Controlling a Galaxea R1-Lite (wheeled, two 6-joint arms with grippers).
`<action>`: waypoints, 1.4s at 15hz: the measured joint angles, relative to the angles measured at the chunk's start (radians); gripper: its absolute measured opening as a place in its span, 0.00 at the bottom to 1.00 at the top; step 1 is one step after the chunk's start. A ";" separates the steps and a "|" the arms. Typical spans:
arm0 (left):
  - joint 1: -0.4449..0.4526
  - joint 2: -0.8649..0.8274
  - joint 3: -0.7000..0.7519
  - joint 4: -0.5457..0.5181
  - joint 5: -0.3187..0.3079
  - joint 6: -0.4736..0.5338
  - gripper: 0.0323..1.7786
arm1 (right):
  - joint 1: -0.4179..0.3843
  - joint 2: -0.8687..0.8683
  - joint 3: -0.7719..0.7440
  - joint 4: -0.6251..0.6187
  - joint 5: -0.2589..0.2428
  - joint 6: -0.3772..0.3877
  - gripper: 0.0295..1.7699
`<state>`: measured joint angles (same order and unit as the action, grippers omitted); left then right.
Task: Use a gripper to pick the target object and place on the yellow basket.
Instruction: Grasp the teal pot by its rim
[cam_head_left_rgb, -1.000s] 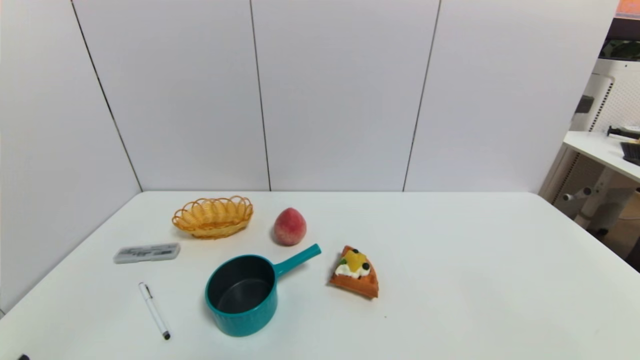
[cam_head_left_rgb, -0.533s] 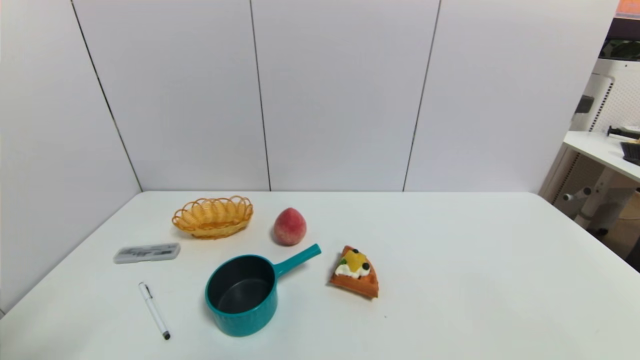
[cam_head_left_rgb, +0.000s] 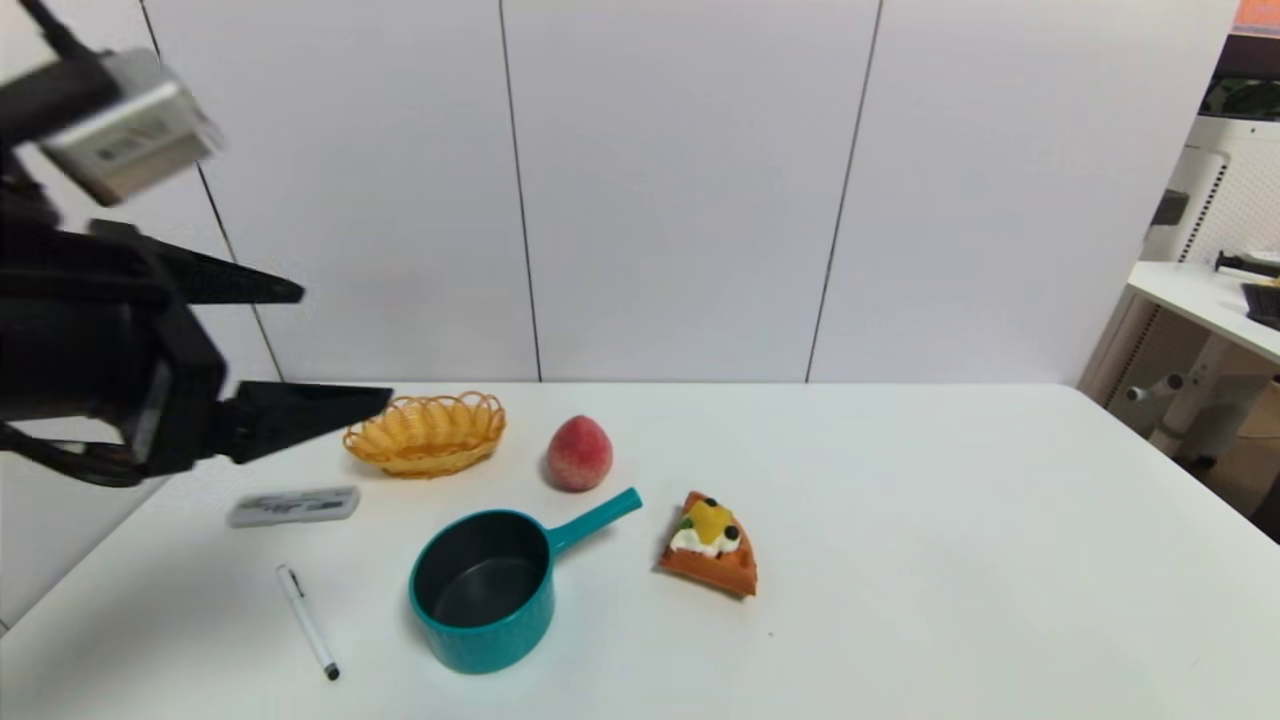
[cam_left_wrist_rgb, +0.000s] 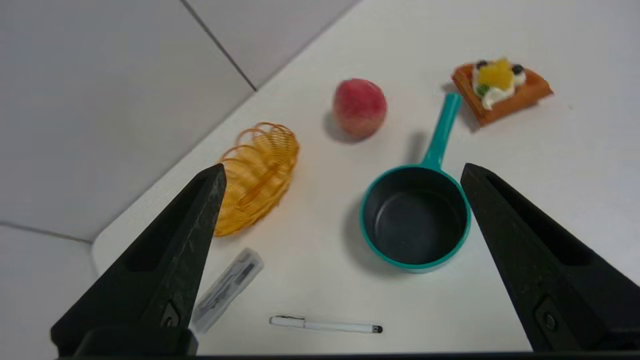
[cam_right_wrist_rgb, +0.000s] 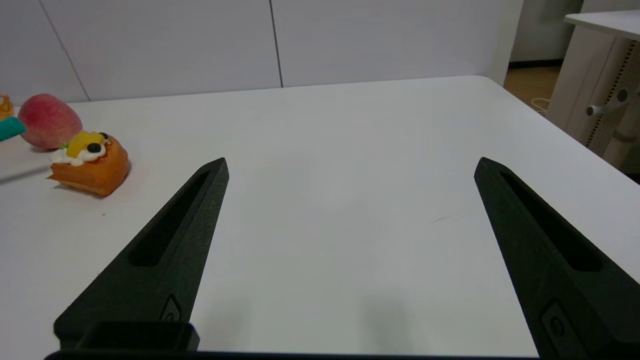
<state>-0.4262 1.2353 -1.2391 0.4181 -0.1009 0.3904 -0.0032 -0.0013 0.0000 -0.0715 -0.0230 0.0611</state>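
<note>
- Two grippers spread wide, neither pinching anything.
- Left gripper (cam_head_left_rgb: 345, 345) raised high above the bench's (cam_head_left_rgb: 900, 560) left side, tips near the yellow basket (cam_head_left_rgb: 426, 433).
- Teal saucepan (cam_head_left_rgb: 484, 590) upright on the bench, well apart from the gripper, handle pointing between peach (cam_head_left_rgb: 579, 453) and waffle wedge (cam_head_left_rgb: 710, 545).
- Right gripper (cam_right_wrist_rgb: 350, 165) low over bare bench, beside the waffle wedge.
- Pen (cam_head_left_rgb: 308, 622) and grey case (cam_head_left_rgb: 293, 506) left of the saucepan.
</note>
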 joint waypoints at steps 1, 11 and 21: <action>-0.040 0.058 -0.008 0.007 0.000 0.014 0.95 | 0.000 0.000 0.000 0.000 0.000 0.000 0.96; -0.118 0.440 0.034 0.089 0.004 0.050 0.95 | 0.000 0.000 0.000 0.000 0.000 0.000 0.96; -0.133 0.557 0.030 0.218 0.003 0.048 0.95 | 0.000 0.000 0.000 0.000 0.000 0.000 0.96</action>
<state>-0.5594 1.7926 -1.2089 0.6364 -0.0974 0.4381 -0.0032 -0.0013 0.0000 -0.0711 -0.0230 0.0611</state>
